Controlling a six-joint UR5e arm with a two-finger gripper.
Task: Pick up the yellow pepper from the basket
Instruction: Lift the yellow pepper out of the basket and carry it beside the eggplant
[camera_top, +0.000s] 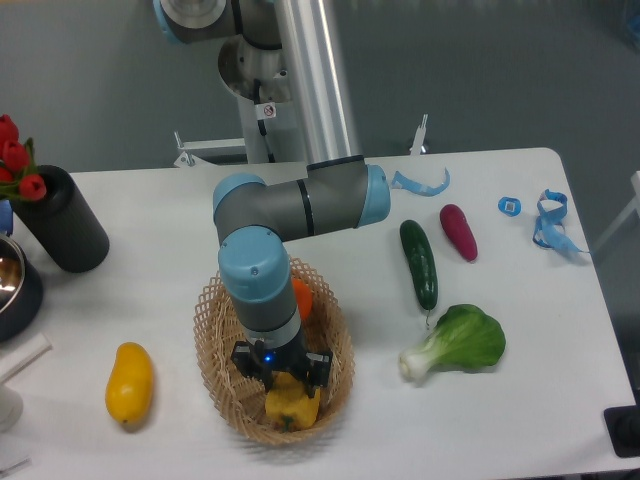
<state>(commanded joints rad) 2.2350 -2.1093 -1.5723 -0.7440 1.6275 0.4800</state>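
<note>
The yellow pepper (289, 404) looks light and hollow to me, with a firm but waxy, smooth skin that could slide if I squeeze too little and dent if I squeeze too hard. Its lobes give flat-ish flanks, so I judge the best hold is across the broad body, on two opposite sides below the shoulders, not on the stem, which would snap or twist.

It lies in the front part of the basket (214, 372), under my gripper (283, 366), with an orange fruit (300, 296) at the basket's back edge behind my wrist. The pepper is blocky, yellow-orange, with a small greenish spot at its near end that may be the stem; my wrist hides its upper part.

My fingers (318, 366) stand on either side of the pepper, drawn in close against its flanks, and I judge they are clamped on it, though the contact itself is hidden from above. The pepper appears to rest on the basket's weave, not yet lifted.
</note>
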